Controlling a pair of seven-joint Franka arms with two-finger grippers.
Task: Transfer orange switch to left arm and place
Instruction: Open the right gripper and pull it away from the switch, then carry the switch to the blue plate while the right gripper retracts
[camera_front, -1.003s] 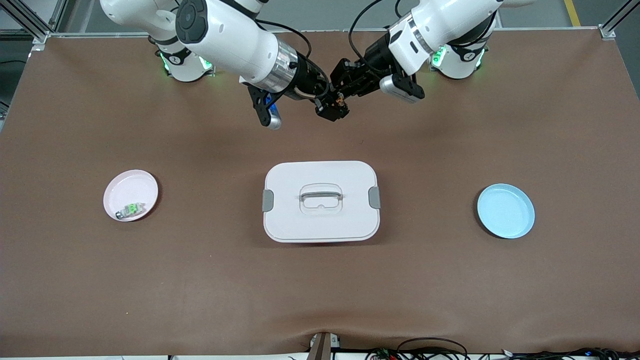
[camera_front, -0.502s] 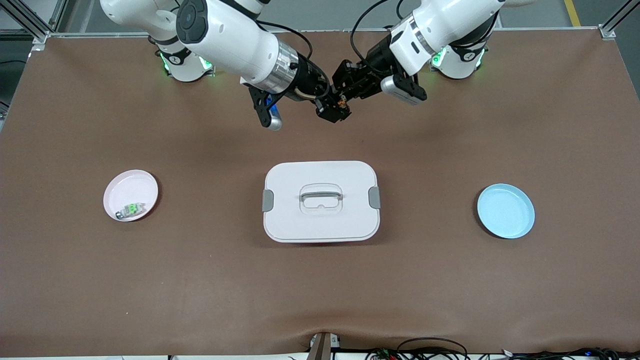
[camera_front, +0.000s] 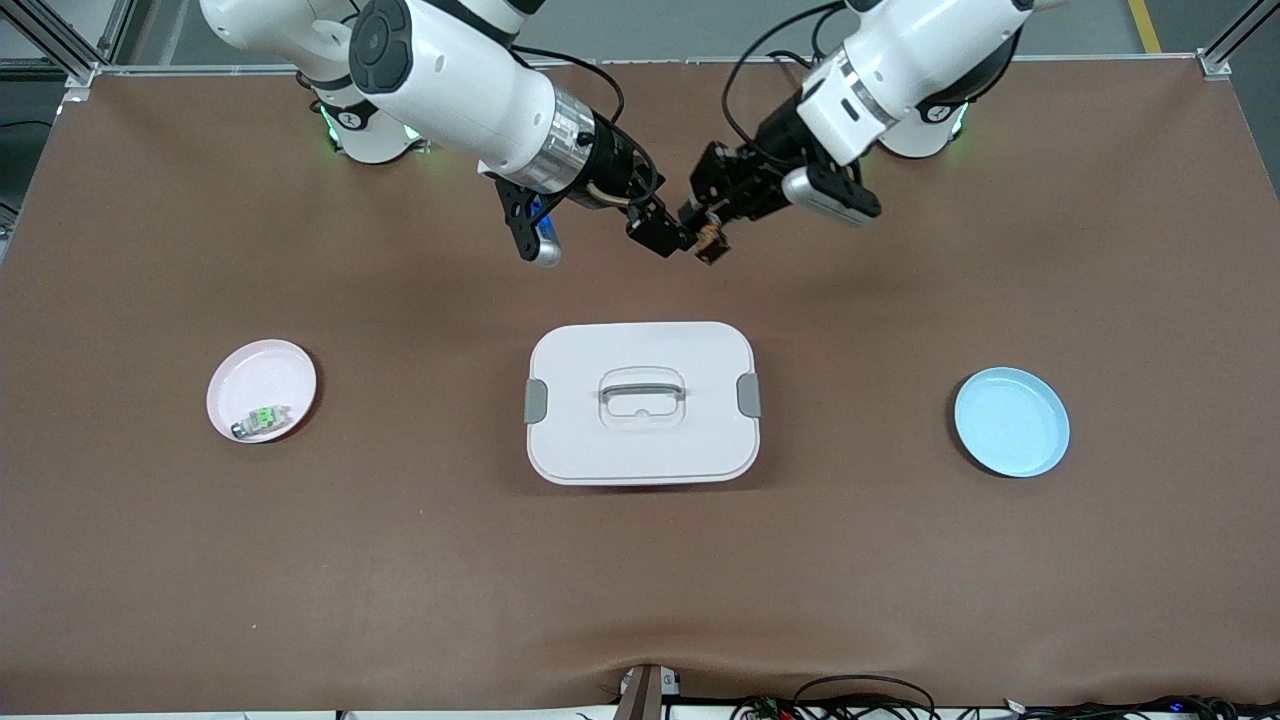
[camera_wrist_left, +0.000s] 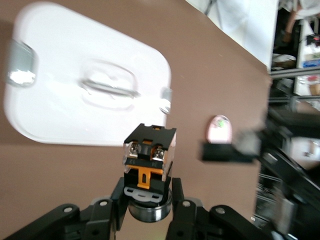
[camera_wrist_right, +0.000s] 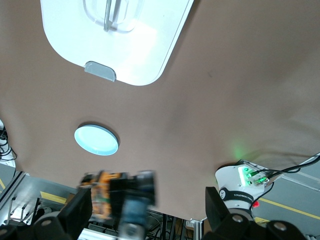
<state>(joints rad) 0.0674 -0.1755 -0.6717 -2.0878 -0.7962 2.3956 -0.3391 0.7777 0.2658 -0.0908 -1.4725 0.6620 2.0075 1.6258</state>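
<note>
Since a second ago my hands have parted: my right hand (camera_front: 668, 238) has let go, fingers spread and empty, and my left hand (camera_front: 712, 240) has pulled toward my left arm's end of the desk with the switch (camera_front: 711, 243). Both hang in the air over bare desk (camera_front: 400, 560), on the side of the box (camera_front: 641, 402) away from the front camera. Right hand sits just beside the switch, not touching.

Left hand is clamped tight on the switch. Left wrist view shows my fingers (camera_wrist_left: 112, 207) gripping its round base, body sticking out past the tips.

Step, as I judge it: handover just done, left arm now carries. Blue plate (camera_front: 1011, 422) at my left arm's end looks like the drop spot; that's my guess. Next move needs me to swing the left arm over toward that plate while staying wide of or above the box, then lower and release. Right arm should back off so the hands don't clip.

Switch look: small blocky black body (camera_wrist_left: 149, 150), clear front, two silver screws near the top, orange tab (camera_wrist_left: 144, 176) under them, grey round collar at the held end. Sits roughly straight in the grip, slight tilt. Hard plastic, so probably no squash, but the small grip area could let it twist.

Pink plate (camera_front: 261, 390) at my right arm's end holds a green-and-clear part (camera_front: 263, 419), untouched.
</note>
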